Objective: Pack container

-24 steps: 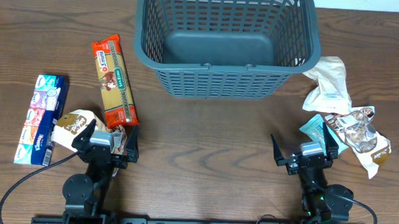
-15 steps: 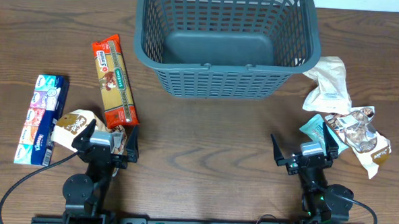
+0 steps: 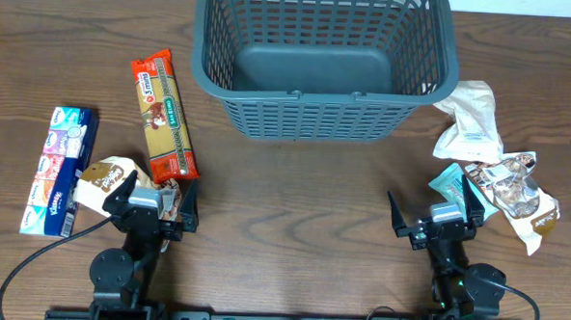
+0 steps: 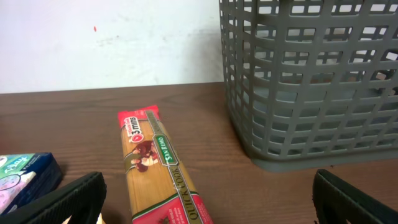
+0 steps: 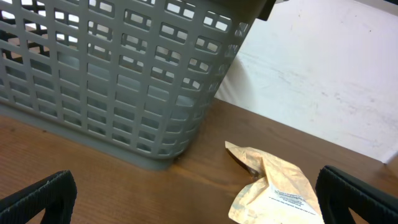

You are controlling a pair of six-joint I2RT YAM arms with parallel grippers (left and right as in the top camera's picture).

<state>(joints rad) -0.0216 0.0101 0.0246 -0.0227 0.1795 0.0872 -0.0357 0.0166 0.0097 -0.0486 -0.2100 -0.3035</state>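
The dark grey lattice basket [image 3: 321, 113] stands empty at the back middle of the table; it also shows in the left wrist view [image 4: 298, 87] and the right wrist view [image 5: 112, 81]. A long red and yellow pasta packet [image 3: 164, 115] lies to its left, its near end just beyond and below my left gripper's fingers [image 4: 158, 171]. My left gripper [image 3: 151, 208] is open and raised at the front left. My right gripper [image 3: 435, 218] is open at the front right. A beige paper pouch [image 3: 471, 122] lies ahead of it [image 5: 280, 190].
A blue tissue multipack [image 3: 59, 170] and a small white and brown packet [image 3: 103, 182] lie at the left. A teal packet [image 3: 450, 184] and a clear crumpled snack bag [image 3: 514, 194] lie at the right. A white wall backs the table.
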